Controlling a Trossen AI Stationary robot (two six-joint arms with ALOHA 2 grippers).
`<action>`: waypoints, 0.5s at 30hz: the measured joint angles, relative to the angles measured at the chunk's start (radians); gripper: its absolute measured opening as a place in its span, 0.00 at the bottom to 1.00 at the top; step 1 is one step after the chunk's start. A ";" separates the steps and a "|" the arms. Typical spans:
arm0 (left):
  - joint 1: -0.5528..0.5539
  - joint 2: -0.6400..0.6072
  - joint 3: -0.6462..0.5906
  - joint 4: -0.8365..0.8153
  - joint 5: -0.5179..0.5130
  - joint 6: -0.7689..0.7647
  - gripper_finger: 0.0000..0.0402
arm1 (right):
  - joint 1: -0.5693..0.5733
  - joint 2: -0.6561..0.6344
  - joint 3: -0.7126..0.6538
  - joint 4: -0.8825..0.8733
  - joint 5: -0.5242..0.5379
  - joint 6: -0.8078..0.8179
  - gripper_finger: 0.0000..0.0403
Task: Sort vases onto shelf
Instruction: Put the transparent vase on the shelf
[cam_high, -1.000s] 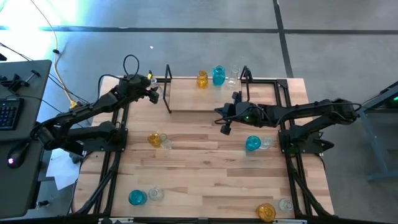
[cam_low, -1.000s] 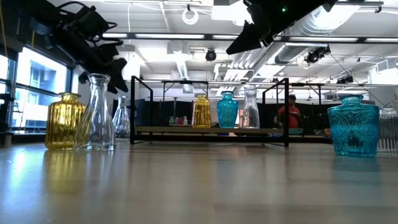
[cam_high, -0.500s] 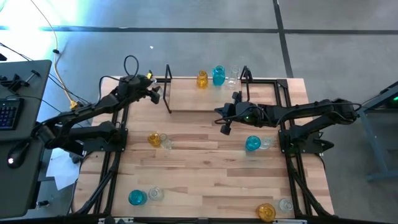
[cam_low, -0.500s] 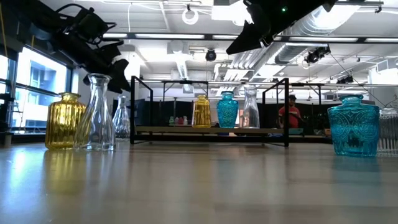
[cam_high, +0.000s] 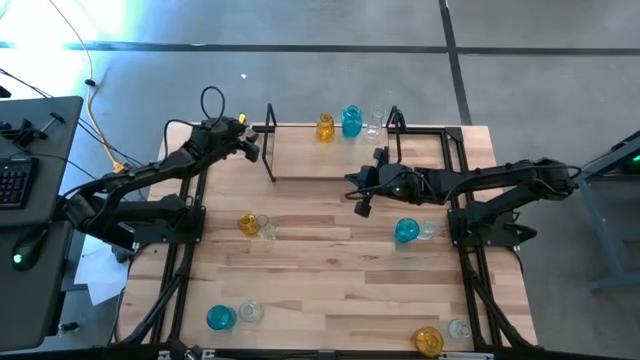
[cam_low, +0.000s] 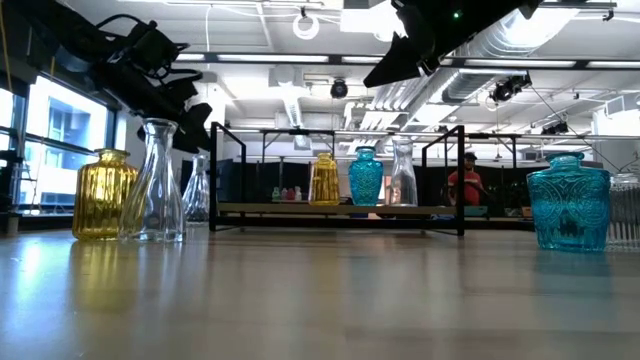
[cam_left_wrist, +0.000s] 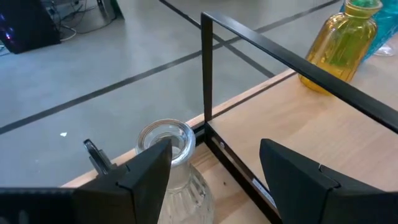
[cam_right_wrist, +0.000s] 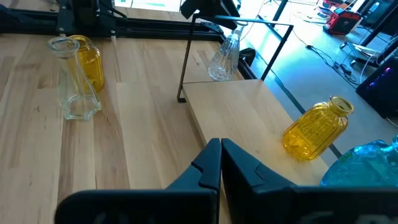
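Since my left tool (cam_left_wrist: 214, 171) hangs partly open and empty above the clear vase (cam_left_wrist: 166, 163) just outside the shelf (cam_high: 330, 150)'s left black loop end, I should drop squarely over its narrow neck; ribbed glass is slick. My right tool (cam_right_wrist: 221, 163) waits shut, empty, above the desk (cam_high: 330, 250).

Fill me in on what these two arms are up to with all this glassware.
They are sorting vases onto the shelf, which already holds a yellow vase, a blue vase and a clear vase. The left gripper hangs open by another clear vase just outside the shelf's left end. The right gripper is shut, empty, above the shelf's front edge. Other vases wait on the table.
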 joint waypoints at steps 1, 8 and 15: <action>0.000 -0.008 0.000 -0.004 0.000 -0.001 0.58 | 0.000 0.000 0.000 0.000 0.000 0.000 0.00; 0.000 -0.076 0.052 -0.108 -0.038 0.041 0.58 | 0.000 0.000 0.000 0.000 -0.005 0.000 0.00; 0.064 -0.036 0.057 -0.210 -0.022 0.007 0.58 | 0.000 0.000 0.000 0.000 -0.006 -0.001 0.00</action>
